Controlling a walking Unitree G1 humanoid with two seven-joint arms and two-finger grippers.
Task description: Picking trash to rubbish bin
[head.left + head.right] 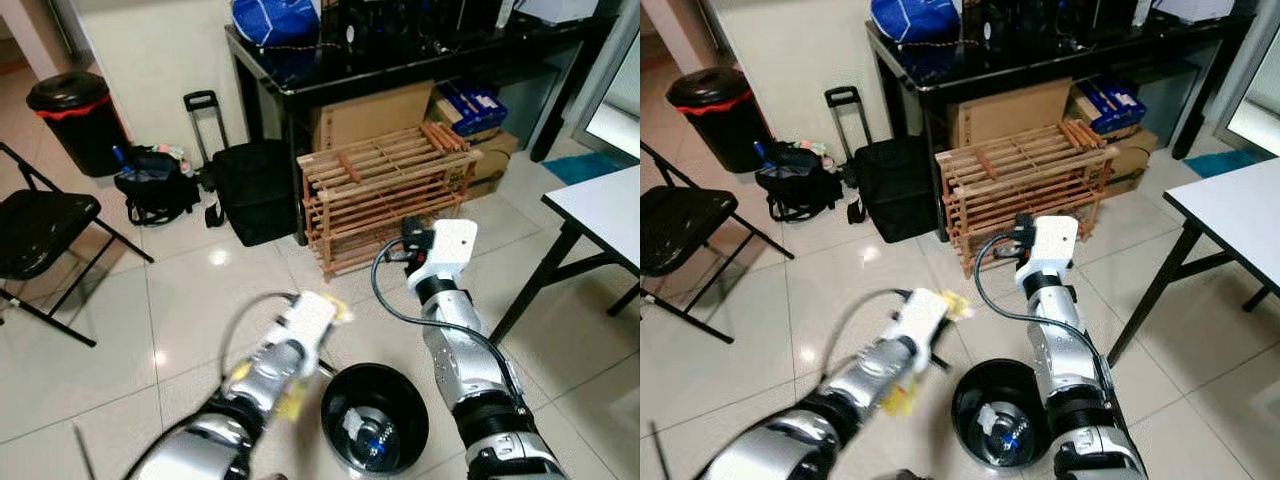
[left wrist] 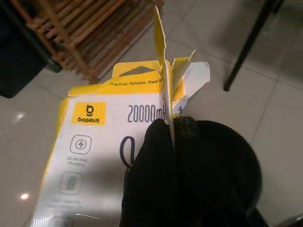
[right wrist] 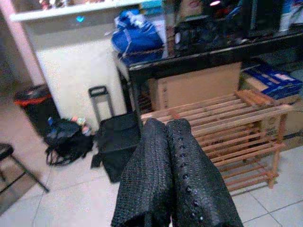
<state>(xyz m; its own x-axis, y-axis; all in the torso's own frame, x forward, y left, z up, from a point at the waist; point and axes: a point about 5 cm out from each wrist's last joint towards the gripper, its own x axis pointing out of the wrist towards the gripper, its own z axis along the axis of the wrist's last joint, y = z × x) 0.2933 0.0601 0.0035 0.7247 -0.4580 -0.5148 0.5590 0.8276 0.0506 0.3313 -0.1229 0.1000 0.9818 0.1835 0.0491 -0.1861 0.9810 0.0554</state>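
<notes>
My left gripper (image 2: 171, 124) is shut on a flap of a yellow and white Baseus cardboard box (image 2: 94, 142), which it holds above the floor tiles. A small round black bin (image 1: 345, 383) stands on the floor just right of and below that gripper, with a bottle and other scraps inside. The box's yellow edge (image 1: 338, 308) pokes out past my left wrist, beside the bin's rim. My right gripper (image 3: 166, 124) is raised in front of me, shut with nothing between its fingers, pointing towards the wooden rack.
A slatted wooden rack (image 1: 385, 190) and cardboard boxes sit under a black table (image 1: 400, 60) ahead. A white table (image 1: 610, 210) stands at the right. At the left are a folding chair (image 1: 40, 230), a tall black bin with a red liner (image 1: 75, 120), a bag (image 1: 155, 185) and a trolley case (image 1: 250, 190).
</notes>
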